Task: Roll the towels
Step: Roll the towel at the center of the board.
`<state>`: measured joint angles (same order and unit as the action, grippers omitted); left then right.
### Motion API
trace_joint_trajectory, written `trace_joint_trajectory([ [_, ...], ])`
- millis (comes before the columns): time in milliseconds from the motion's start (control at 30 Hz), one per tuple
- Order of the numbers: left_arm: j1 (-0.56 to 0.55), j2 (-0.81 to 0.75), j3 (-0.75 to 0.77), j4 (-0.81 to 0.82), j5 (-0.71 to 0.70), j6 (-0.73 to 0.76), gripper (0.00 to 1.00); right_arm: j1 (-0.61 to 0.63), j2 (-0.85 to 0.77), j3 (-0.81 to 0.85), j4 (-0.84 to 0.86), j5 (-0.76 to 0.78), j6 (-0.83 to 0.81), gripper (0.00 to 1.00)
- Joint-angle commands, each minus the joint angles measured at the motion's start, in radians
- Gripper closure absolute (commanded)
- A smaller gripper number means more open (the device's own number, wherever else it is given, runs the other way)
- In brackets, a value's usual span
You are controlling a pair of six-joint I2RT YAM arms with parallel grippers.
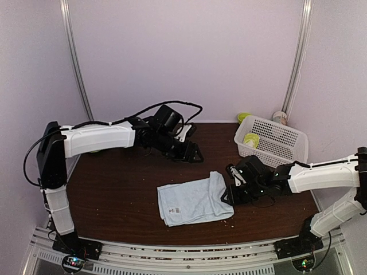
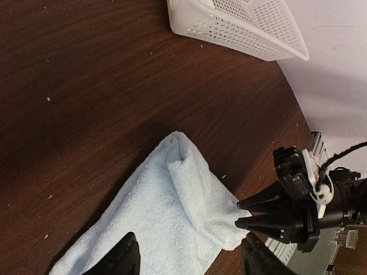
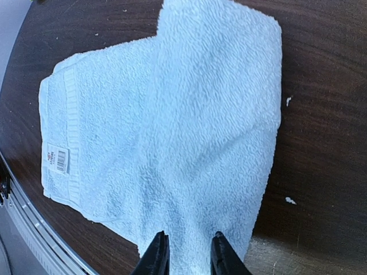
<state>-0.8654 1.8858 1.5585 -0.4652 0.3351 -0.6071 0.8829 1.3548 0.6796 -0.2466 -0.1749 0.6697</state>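
The towel [image 1: 192, 200] is plain pale blue, the table [image 1: 114, 189] dark brown wood-grain, the basket [image 1: 281, 140] white lattice.

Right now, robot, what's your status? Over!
Left hand open, empty, off the towel. Right hand part open at folded right edge of pale blue cloth towel, not rolled yet. White plastic basket far right, not blocking.

The pale blue towel [image 3: 189, 114] is soft terry cloth, matt, with a nubbly looped pile; a flatter woven band runs near its hem, beside a smooth white label [image 3: 57, 159]. The worktop [image 1: 126, 183] looks like dark brown wood, smooth with a faint sheen. The basket [image 2: 258, 34] is white plastic lattice, slightly glossy. The fingers [image 3: 156, 259] of the right hand [image 3: 187, 252] are matt black plastic, the arm shells [image 1: 97, 139] smooth white plastic, the front rail [image 1: 183, 258] ridged dull metal
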Motion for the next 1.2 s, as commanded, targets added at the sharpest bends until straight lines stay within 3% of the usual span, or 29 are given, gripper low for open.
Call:
trace_joint_trajectory([
  [0, -0.011, 0.149, 0.104, 0.034, 0.092, -0.024, 0.37, 0.008, -0.021, -0.045, 0.052, -0.016, 0.035, 0.74],
  [467, -0.015, 0.368, 0.310, 0.032, 0.163, -0.080, 0.33, 0.027, -0.031, -0.071, 0.038, -0.012, 0.023, 0.71],
  [800, -0.031, 0.446, 0.355, -0.008, 0.170, -0.079, 0.42, 0.054, -0.021, -0.068, 0.024, -0.012, 0.014, 0.70],
  [933, -0.032, 0.456, 0.336, -0.010, 0.159, -0.079, 0.58, 0.081, -0.003, -0.063, 0.002, -0.007, 0.004, 0.70],
  [1167, -0.032, 0.432, 0.259, -0.021, 0.067, -0.086, 1.00, 0.121, 0.043, -0.058, -0.051, 0.019, 0.010, 0.70],
])
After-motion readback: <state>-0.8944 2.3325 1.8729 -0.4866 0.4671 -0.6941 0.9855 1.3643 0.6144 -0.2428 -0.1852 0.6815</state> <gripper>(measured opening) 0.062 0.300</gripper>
